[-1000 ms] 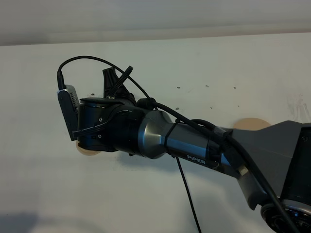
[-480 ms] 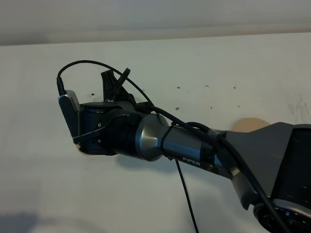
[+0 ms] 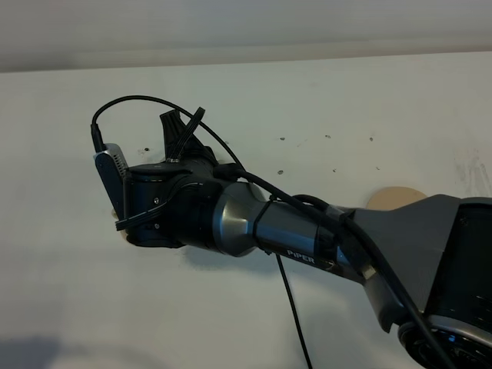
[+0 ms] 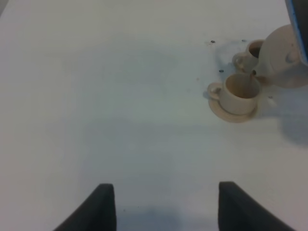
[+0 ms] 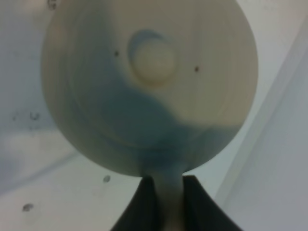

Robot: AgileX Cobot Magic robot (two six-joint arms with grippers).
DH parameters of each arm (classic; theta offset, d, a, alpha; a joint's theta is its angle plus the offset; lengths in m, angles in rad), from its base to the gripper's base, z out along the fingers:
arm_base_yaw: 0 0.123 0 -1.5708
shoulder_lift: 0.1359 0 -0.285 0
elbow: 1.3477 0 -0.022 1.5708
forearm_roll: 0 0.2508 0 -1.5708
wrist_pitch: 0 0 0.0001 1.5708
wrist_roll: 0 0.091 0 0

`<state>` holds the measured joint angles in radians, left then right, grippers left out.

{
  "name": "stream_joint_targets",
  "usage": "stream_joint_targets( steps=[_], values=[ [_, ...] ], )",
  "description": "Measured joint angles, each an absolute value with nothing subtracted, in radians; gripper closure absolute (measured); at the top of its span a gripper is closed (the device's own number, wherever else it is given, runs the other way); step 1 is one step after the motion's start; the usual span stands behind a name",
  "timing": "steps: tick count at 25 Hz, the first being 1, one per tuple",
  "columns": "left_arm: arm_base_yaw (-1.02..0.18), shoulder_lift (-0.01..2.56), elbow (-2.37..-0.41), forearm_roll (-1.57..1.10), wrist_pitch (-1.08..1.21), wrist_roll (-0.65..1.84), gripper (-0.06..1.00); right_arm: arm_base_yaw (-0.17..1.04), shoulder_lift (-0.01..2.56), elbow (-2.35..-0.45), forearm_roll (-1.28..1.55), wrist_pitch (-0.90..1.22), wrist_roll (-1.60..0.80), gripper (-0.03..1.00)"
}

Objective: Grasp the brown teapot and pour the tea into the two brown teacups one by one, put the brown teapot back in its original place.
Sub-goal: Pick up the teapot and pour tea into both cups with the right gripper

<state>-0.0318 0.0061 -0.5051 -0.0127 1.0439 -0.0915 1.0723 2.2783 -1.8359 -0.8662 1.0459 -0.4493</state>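
Observation:
In the left wrist view the brown teapot hangs tilted, its spout right over the nearer brown teacup, which stands on its saucer. The second teacup stands just behind, partly hidden by the pot. The right wrist view looks onto the teapot's lid and knob; my right gripper is shut on the loop handle. In the exterior view the right arm's wrist hides the pot and both cups. The original place, a tan saucer disc, lies bare at right. My left gripper is open and holds nothing.
The white table carries a few small dark specks. A black cable hangs from the right arm toward the table's front. The back edge of the table meets a pale wall.
The right wrist has barely moved, now covering a little more of the cup saucer that showed under it before. The teapot stays in its grip.

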Motion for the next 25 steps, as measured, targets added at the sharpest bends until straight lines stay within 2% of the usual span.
stream_joint_targets(
  steps=[25],
  values=[
    [-0.032, 0.006, -0.505, -0.013, 1.044, -0.091, 0.47, 1.086, 2.293, -1.836, -0.962, 1.043, -0.529, 0.85]
  ],
)
